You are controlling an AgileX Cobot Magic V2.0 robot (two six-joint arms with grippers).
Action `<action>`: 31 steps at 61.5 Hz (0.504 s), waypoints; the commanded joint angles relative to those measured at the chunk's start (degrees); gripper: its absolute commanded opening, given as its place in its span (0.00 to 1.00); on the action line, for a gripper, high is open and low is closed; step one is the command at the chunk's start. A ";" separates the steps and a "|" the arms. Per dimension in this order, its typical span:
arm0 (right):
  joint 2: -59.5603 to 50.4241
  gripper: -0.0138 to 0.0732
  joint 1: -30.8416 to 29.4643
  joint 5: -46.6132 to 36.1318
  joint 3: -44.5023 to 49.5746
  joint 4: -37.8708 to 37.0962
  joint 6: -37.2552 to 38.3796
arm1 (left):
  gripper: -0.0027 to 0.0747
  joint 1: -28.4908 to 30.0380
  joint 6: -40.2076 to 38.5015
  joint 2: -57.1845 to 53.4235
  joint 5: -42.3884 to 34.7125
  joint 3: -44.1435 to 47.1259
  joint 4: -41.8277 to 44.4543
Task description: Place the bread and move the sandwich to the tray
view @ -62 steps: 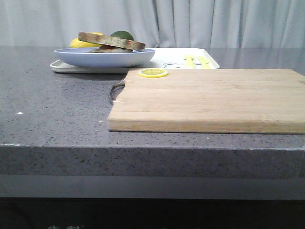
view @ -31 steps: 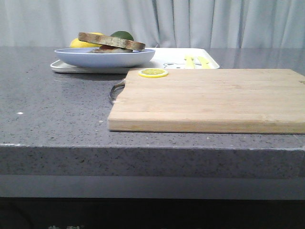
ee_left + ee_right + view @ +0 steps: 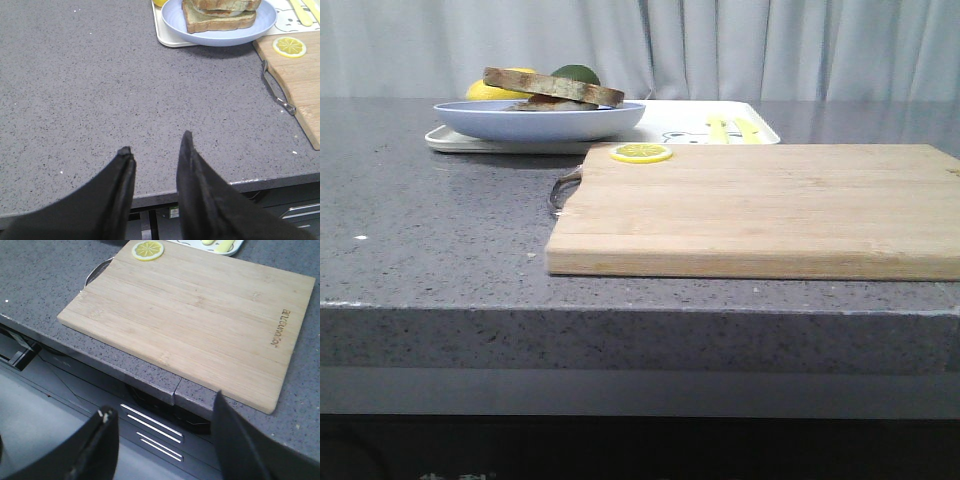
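Front view: a grey speckled counter (image 3: 440, 230) is seen, backed by pale pleated curtains (image 3: 740, 45). One wooden board (image 3: 760, 210) lies near the front edge, a metal handle (image 3: 563, 190) at its left end and one lemon slice (image 3: 641, 153) on its far left corner. One white tray (image 3: 720, 125) sits behind the board, with one blue plate (image 3: 540, 120) resting on its left part. On the plate a brown-crusted bread slice (image 3: 553, 87) is stacked over something not clearly made out; a yellow fruit (image 3: 498, 90) and a green one (image 3: 577, 74) show behind. No arm is seen.

Left wrist view: the left gripper (image 3: 155, 152) is held over bare counter near its front edge, jaws parted by a narrow gap, nothing between them. Two bread slices are counted stacked on the plate (image 3: 175, 20); whether egg lies between cannot be told.

Right wrist view: the right gripper (image 3: 162, 417) is held off the counter's front edge, over drawer fronts (image 3: 150, 432), jaws spread wide and empty. One board with burnt-in lettering (image 3: 280, 327) and one lemon slice are counted.
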 commanded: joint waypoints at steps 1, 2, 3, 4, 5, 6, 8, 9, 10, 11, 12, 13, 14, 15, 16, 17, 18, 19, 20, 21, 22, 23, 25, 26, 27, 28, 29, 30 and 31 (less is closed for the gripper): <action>0.24 0.51 -0.27 -3.57 -1.18 -0.29 -0.26 | 0.30 -0.41 -0.62 0.41 -4.27 -1.26 -0.63; 0.24 0.48 -0.27 -3.57 -1.18 -0.29 -0.26 | 0.30 -0.41 -0.62 0.41 -4.27 -1.26 -0.63; 0.24 0.44 -0.27 -3.57 -1.18 -0.29 -0.26 | 0.30 -0.41 -0.62 0.41 -4.27 -1.26 -0.63; 0.24 0.41 -0.27 -3.57 -1.18 -0.29 -0.26 | 0.30 -0.41 -0.62 0.41 -4.27 -1.26 -0.63; 0.24 0.38 -0.27 -3.57 -1.18 -0.29 -0.26 | 0.30 -0.41 -0.62 0.41 -4.27 -1.26 -0.63; 0.24 0.35 -0.27 -3.57 -1.18 -0.29 -0.26 | 0.30 -0.41 -0.62 0.41 -4.27 -1.26 -0.63; 0.24 0.30 -0.27 -3.57 -1.18 -0.29 -0.26 | 0.28 -0.41 -0.62 0.41 -4.27 -1.26 -0.63; 0.24 0.27 -0.27 -3.57 -1.18 -0.29 -0.26 | 0.28 -0.41 -0.62 0.41 -4.27 -1.26 -0.63; 0.24 0.24 -0.27 -3.57 -1.18 -0.29 -0.26 | 0.26 -0.41 -0.62 0.41 -4.27 -1.26 -0.63; 0.24 0.22 -0.27 -3.57 -1.18 -0.29 -0.26 | 0.25 -0.41 -0.62 0.41 -4.27 -1.26 -0.63; 0.24 0.18 -0.27 -3.57 -1.18 -0.29 -0.26 | 0.23 -0.41 -0.62 0.41 -4.27 -1.26 -0.63; 0.24 0.16 -0.27 -3.50 -1.18 -0.29 -0.26 | 0.22 -0.41 -0.62 0.41 -4.27 -1.26 -0.63; 0.24 0.14 -0.27 -3.51 -1.18 -0.29 -0.26 | 0.19 -0.41 -0.62 0.41 -4.27 -1.26 -0.63; 0.24 0.13 -0.27 -3.43 -1.18 -0.29 -0.26 | 0.17 -0.41 -0.62 0.41 -4.27 -1.26 -0.63; 0.24 0.11 -0.27 -3.45 -1.18 -0.29 -0.26 | 0.16 -0.41 -0.62 0.41 -4.27 -1.26 -0.63; 0.24 0.09 -0.27 -3.45 -1.18 -0.29 -0.26 | 0.14 -0.41 -0.62 0.41 -4.27 -1.26 -0.63; 0.24 0.07 -0.27 -3.45 -1.18 -0.29 -0.26 | 0.11 -0.41 -0.62 0.41 -4.27 -1.26 -0.63; 0.24 0.07 -0.27 -3.45 -1.18 -0.29 -0.26 | 0.09 -0.41 -0.62 0.41 -4.27 -1.26 -0.63; 0.24 0.08 -0.27 -3.45 -1.18 -0.29 -0.26 | 0.07 -0.41 -0.62 0.41 -4.27 -1.26 -0.63; 0.24 0.08 -0.27 -3.45 -1.18 -0.29 -0.26 | 0.05 -0.41 -0.62 0.41 -4.27 -1.26 -0.63; 0.24 0.08 -0.27 -3.45 -1.18 -0.29 -0.26 | 0.03 -0.41 -0.62 0.41 -4.27 -1.26 -0.63; 0.24 0.08 -0.27 -3.45 -1.18 -0.29 -0.26 | 0.01 -0.41 -0.62 0.41 -4.27 -1.26 -0.63; 0.24 0.08 -0.27 -3.45 -1.18 -0.29 -0.26 | 0.01 -0.41 -0.62 0.41 -4.27 -1.26 -0.63; 0.24 0.08 -0.27 -3.45 -1.18 -0.29 -0.26 | 0.01 -0.41 -0.62 0.41 -4.27 -1.26 -0.63; 0.24 0.08 -0.27 -3.45 -1.18 -0.29 -0.26 | 0.01 -0.41 -0.62 0.41 -4.14 -1.26 -0.73; 0.24 0.08 -0.27 -3.45 -1.18 -0.29 -0.26 | 0.01 -0.41 -0.62 0.41 -4.01 -1.26 -0.93; 0.24 0.08 -0.27 -3.45 -1.18 -0.29 -0.26 | 0.01 -0.41 -0.62 0.41 -3.72 -1.26 -1.44; 0.24 0.08 -0.27 -3.45 -1.18 -0.24 -0.26 | 0.01 -0.41 -0.62 0.41 -3.58 -1.26 -1.78; 0.24 0.08 -0.27 -3.45 -1.18 -0.24 -0.26 | 0.01 -0.41 -0.62 0.41 -3.58 -1.26 -1.91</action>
